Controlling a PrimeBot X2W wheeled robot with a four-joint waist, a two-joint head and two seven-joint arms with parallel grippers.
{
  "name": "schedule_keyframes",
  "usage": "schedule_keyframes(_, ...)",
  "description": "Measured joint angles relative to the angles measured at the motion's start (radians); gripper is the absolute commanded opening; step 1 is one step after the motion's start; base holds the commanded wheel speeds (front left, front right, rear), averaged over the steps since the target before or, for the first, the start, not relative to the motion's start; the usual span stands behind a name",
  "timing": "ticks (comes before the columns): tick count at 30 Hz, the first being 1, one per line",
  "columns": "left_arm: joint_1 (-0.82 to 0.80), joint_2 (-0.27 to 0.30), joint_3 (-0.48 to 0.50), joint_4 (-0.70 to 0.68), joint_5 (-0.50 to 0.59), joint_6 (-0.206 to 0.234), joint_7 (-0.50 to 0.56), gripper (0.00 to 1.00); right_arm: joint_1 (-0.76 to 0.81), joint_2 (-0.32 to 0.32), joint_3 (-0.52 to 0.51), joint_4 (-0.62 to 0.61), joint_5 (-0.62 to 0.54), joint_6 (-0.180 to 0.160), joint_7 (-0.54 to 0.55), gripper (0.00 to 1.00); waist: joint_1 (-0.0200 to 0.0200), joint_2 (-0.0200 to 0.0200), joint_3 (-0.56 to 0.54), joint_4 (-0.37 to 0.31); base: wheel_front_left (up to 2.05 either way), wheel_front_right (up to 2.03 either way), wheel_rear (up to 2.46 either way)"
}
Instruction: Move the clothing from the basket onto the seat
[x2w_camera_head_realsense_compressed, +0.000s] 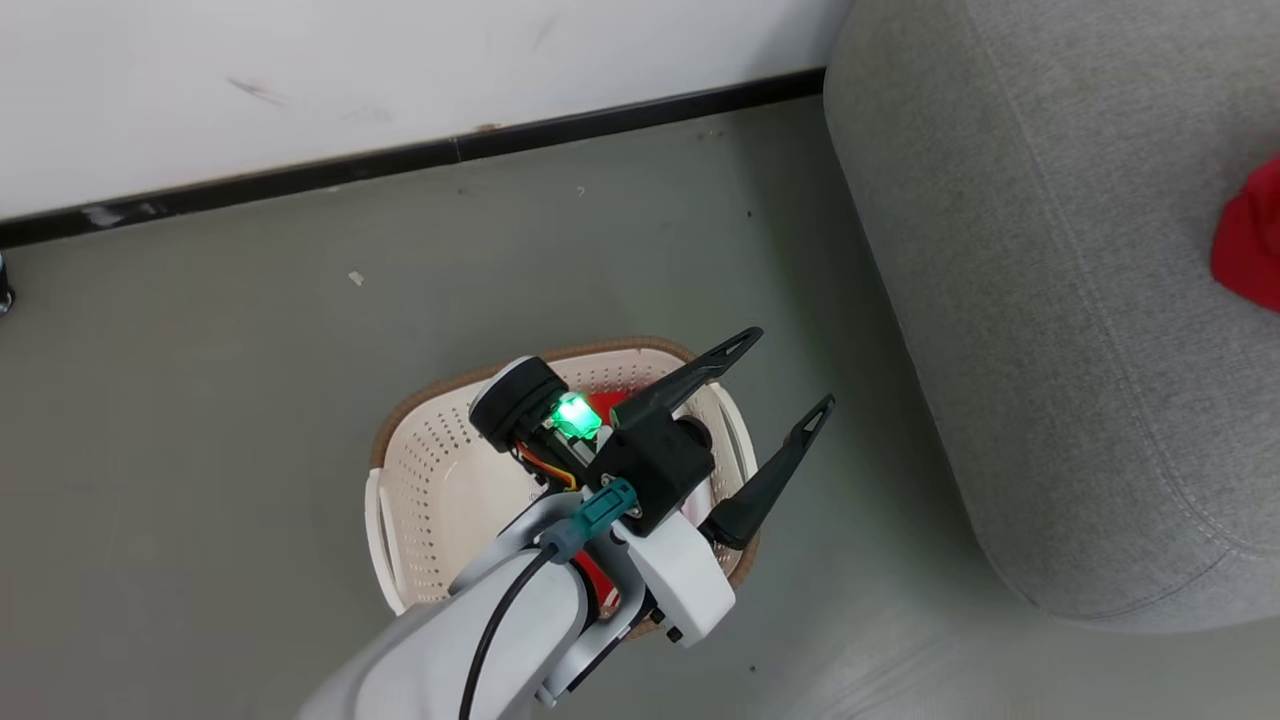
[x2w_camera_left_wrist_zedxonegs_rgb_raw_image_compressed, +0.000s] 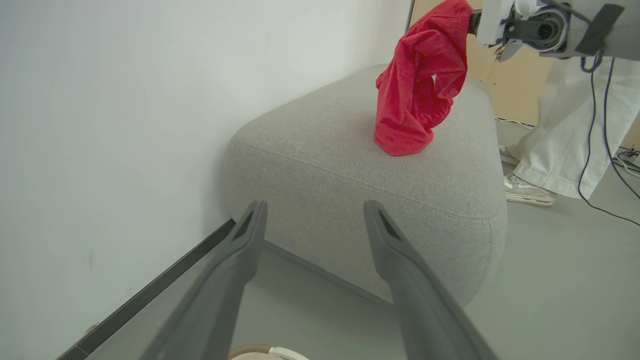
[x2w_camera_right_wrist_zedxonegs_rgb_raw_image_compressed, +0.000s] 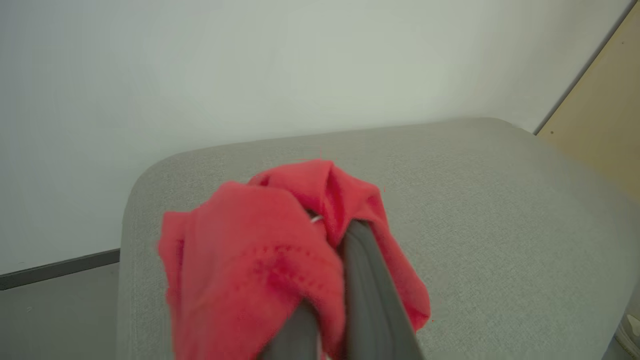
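1. While my left tool (x2w_camera_head_realsense_compressed: 790, 368) hangs over the basket (x2w_camera_head_realsense_compressed: 430, 480), its two dark fingers stand wide apart with nothing between them.
2. That basket sits on the grey floor (x2w_camera_head_realsense_compressed: 200, 420), near the seat (x2w_camera_head_realsense_compressed: 1050, 300) but apart from it, and not far from the white wall (x2w_camera_head_realsense_compressed: 300, 70) with its black skirting.
3. Red clothing (x2w_camera_head_realsense_compressed: 606, 406) shows inside the basket, mostly hidden beneath my left forearm (x2w_camera_head_realsense_compressed: 500, 640).
4. My right tool (x2w_camera_right_wrist_zedxonegs_rgb_raw_image_compressed: 350, 235) is clamped tight on a red garment (x2w_camera_left_wrist_zedxonegs_rgb_raw_image_compressed: 420, 95), which bunches around its fingers.
5. Seen from the left wrist, that garment hangs from the right tool over the seat's top, and its lower end reaches the cushion. Whether it rests there I cannot tell.
6. Beyond the seat, a person's pale trouser legs (x2w_camera_left_wrist_zedxonegs_rgb_raw_image_compressed: 565, 125) and a light shoe (x2w_camera_left_wrist_zedxonegs_rgb_raw_image_compressed: 530, 190) stand on the floor.
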Motion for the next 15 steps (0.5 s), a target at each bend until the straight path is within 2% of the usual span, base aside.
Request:
schedule_keyframes(8,-0.013,0.003,-0.013,-0.005,0.009,-0.012,0.017,1.0,0.015,0.053,-0.084,0.058,-0.009,0.0,-0.004,0.0,0.0,0.0,0.054,0.016,0.0,0.0,0.0)
schedule_keyframes(15,-0.029,0.006,-0.013,-0.006,0.009,-0.02,0.017,1.0,0.018,0.076,-0.128,0.061,-0.051,0.0,-0.004,0.0,0.0,0.0,0.089,0.026,0.0,0.0,0.0)
